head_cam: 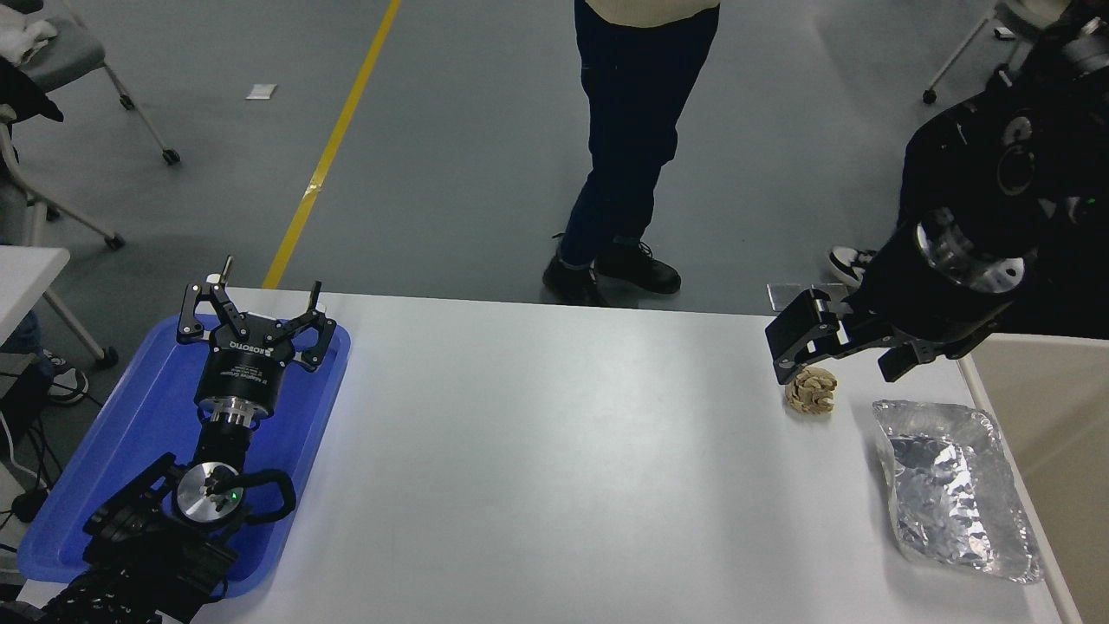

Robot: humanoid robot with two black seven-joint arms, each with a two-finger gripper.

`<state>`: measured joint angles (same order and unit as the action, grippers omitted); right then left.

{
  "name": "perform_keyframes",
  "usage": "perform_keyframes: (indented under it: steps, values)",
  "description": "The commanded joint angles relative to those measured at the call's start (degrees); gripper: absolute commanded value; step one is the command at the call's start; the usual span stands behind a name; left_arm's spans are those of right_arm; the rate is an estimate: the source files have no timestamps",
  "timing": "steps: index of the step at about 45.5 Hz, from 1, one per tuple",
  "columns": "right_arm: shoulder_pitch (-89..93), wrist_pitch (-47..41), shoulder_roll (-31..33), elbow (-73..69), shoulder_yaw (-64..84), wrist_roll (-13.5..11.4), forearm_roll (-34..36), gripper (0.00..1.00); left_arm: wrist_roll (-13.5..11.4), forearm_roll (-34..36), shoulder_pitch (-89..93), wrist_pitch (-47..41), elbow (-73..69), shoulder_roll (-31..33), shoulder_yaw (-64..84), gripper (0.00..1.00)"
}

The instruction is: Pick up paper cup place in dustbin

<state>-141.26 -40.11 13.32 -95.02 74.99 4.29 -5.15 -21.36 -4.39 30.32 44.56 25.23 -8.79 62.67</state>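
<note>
**Crumpled paper under the right gripper, no cup on show**

Crinkled tan paper ball sits on the smooth white table, and the right gripper hangs high above it, fingertips pointing down and to the left; whether its fingers are apart or together cannot be told from this angle. The right arm reaches in from the upper right. Just beside the ball lies a wrinkled silver foil tray. Beige dustbin shows at the table's right edge. The paper cup is nowhere visible. Far left, the left gripper rests over the glossy blue tray, fingers spread wide. A person's dark trouser legs stand beyond the table.
</note>
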Motion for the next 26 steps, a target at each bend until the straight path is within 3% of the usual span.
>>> perform_keyframes:
  steps: [1,26]
  values:
    - [-5.0,-4.4,-1.4,-1.7,2.7,0.0,1.5,1.0,0.0,0.0,0.0,0.0,0.0,0.0,0.0,1.0]
    - [-8.3,-4.9,0.0,-3.0,3.1,0.0,2.3,1.0,0.0,0.0,0.0,0.0,0.0,0.0,0.0,1.0]
